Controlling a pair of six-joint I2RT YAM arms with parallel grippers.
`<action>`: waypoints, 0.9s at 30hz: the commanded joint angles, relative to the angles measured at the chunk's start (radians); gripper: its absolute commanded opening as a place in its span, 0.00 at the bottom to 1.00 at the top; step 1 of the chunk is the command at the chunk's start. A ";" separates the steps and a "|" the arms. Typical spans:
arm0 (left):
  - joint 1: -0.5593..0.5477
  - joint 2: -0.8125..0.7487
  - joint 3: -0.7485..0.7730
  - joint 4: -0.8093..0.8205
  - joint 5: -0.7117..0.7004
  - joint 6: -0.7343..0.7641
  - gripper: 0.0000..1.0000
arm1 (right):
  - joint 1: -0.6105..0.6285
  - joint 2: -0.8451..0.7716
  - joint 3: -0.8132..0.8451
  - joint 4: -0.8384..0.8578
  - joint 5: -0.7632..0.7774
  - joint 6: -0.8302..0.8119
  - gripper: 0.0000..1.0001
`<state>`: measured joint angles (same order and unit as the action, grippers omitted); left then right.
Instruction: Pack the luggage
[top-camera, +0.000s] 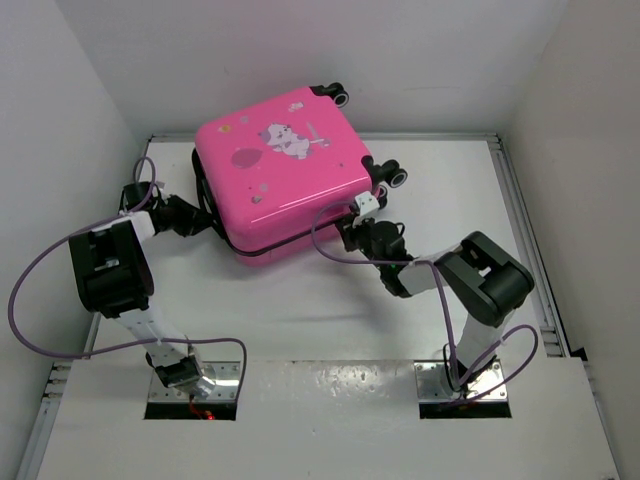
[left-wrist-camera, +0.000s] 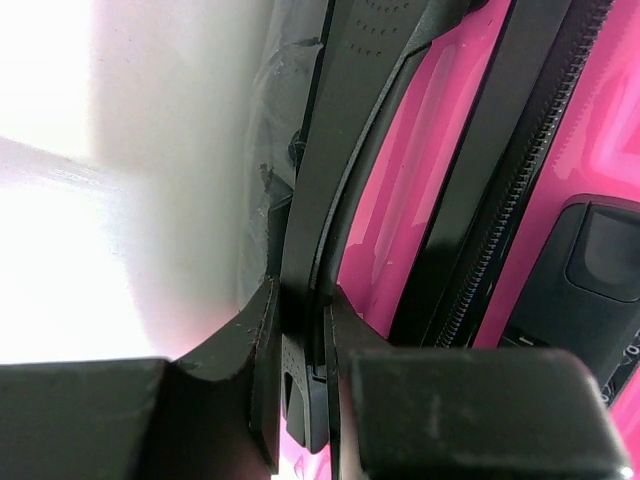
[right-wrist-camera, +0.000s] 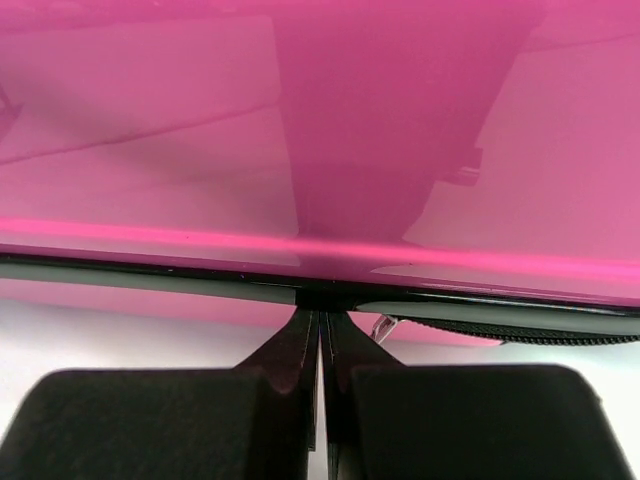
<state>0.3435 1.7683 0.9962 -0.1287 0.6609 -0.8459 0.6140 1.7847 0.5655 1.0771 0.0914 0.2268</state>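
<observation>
The luggage (top-camera: 285, 170), a bright pink hard-shell suitcase with a white cartoon print, lies flat and closed at the back middle of the table. My left gripper (top-camera: 200, 222) is at its left side, shut on a black handle strap (left-wrist-camera: 330, 150) next to the pink shell (left-wrist-camera: 400, 200); its fingertips (left-wrist-camera: 302, 330) clamp the strap. My right gripper (top-camera: 352, 232) is at the near right edge. In the right wrist view its fingertips (right-wrist-camera: 320, 315) are pressed together on a thin tab at the black zipper trim (right-wrist-camera: 150, 272), under the pink shell (right-wrist-camera: 300, 120).
Black wheels (top-camera: 340, 95) (top-camera: 397, 176) stick out at the suitcase's far and right corners. A small white camera mount sits on the right gripper. White walls enclose the table on three sides. A metal pull loop (right-wrist-camera: 385, 327) hangs beside the right fingers.
</observation>
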 joint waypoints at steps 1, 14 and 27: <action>0.003 0.074 -0.051 -0.132 -0.029 -0.021 0.00 | -0.029 0.005 0.048 0.093 -0.012 -0.047 0.00; 0.003 0.074 -0.051 -0.132 -0.029 -0.001 0.00 | -0.057 -0.229 -0.159 -0.055 -0.124 -0.093 0.55; 0.003 0.083 -0.051 -0.132 -0.029 -0.001 0.00 | -0.102 -0.078 -0.058 0.014 -0.094 -0.063 0.46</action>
<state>0.3542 1.7794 0.9962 -0.1219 0.6945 -0.8310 0.5201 1.6890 0.4454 1.0180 -0.0013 0.1513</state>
